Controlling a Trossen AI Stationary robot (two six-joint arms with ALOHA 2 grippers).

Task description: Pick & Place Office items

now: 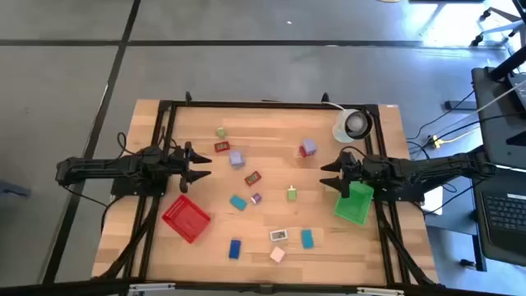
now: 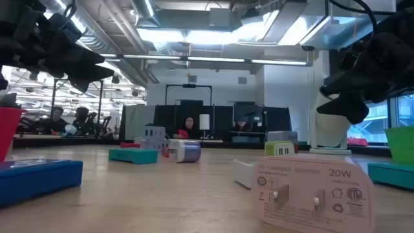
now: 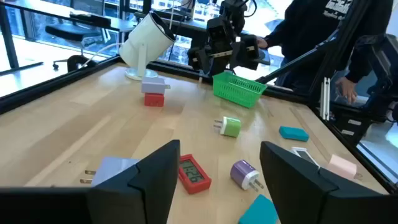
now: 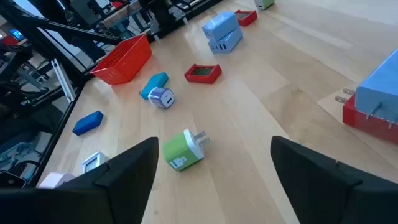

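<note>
Nearest the low camera, a pink charger (image 2: 312, 192) lying flat on the desk (image 1: 271, 136). Going left to right: left end effector (image 1: 200, 166) spread and holding nothing, above bare wood; red basket (image 1: 186, 217) seemingly unfilled; office items (image 1: 252, 178) scattered between the baskets; green basket (image 1: 353, 203) apparently bare, right end effector (image 1: 332, 174) spread, carrying nothing. Sorting judged not yet begun.

A pink charger (image 2: 315, 191) lies nearest on the table (image 2: 162, 194), blue block (image 2: 35, 178) beside.

Red basket (image 1: 186, 218), green basket (image 1: 354, 204) and white round object (image 1: 352, 124) sit on the table (image 1: 271, 136).
</note>
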